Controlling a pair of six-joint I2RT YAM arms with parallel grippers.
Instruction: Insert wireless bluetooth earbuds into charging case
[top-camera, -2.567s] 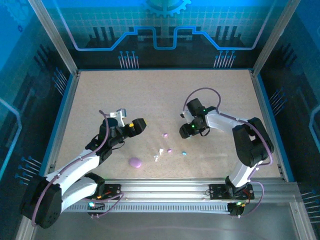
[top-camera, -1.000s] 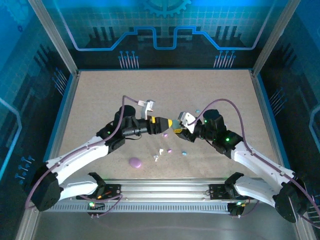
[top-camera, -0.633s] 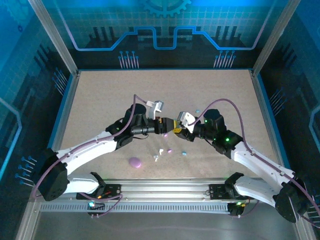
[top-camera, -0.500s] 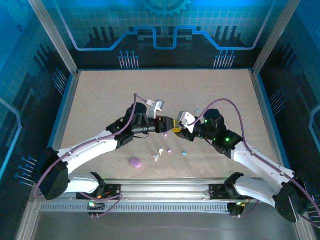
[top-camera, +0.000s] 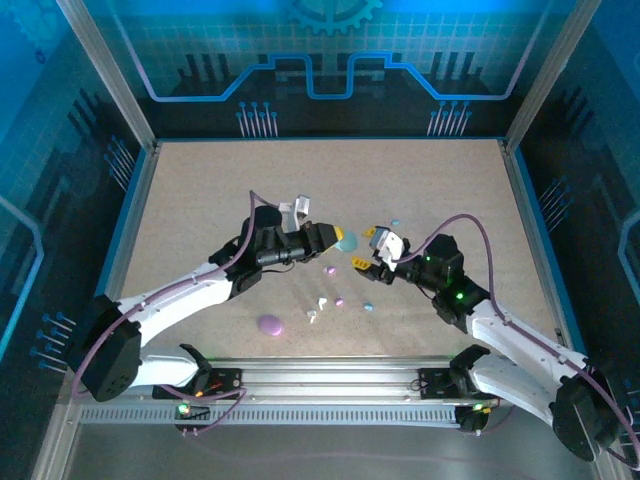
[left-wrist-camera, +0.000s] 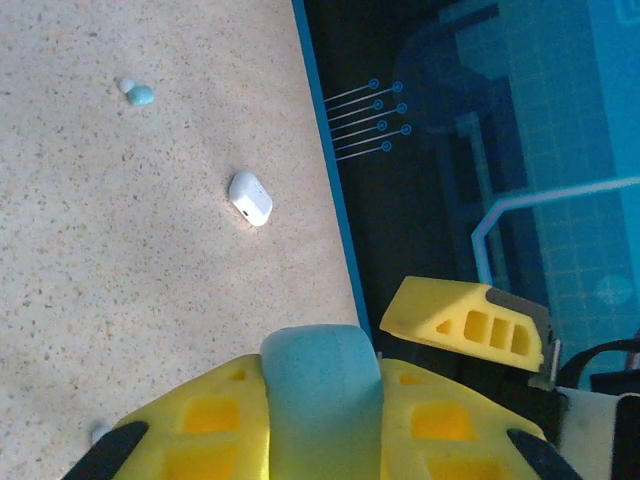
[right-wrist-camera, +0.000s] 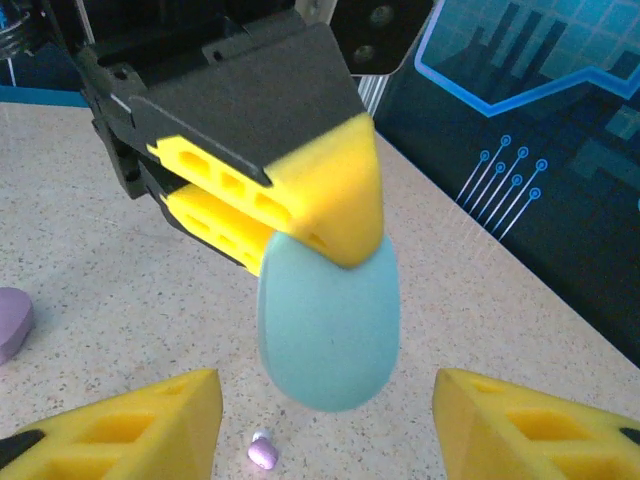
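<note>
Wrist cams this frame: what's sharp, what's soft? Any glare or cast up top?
Left wrist: the light-blue case and the left gripper's fingers gripping it are soft; the white object on the table is sharp. Right wrist: that case is sharper, the right gripper's fingers blur at the bottom edge. Top external: blue cast from the walls, table evenly lit, no glare.

The speckled beige tabletop (top-camera: 230, 180) sat inside a frame of aluminium posts (top-camera: 105, 70), edged by a thin blue trim (top-camera: 125, 235). Behind it the back wall (top-camera: 330, 60) glowed blue, printed with a grid, circuit-like lines and part of a gear. Dark side panels (top-camera: 50, 200) carried similar line patterns. A slotted aluminium rail (top-camera: 330, 375) ran along the near edge. The light was cool and bluish.
</note>
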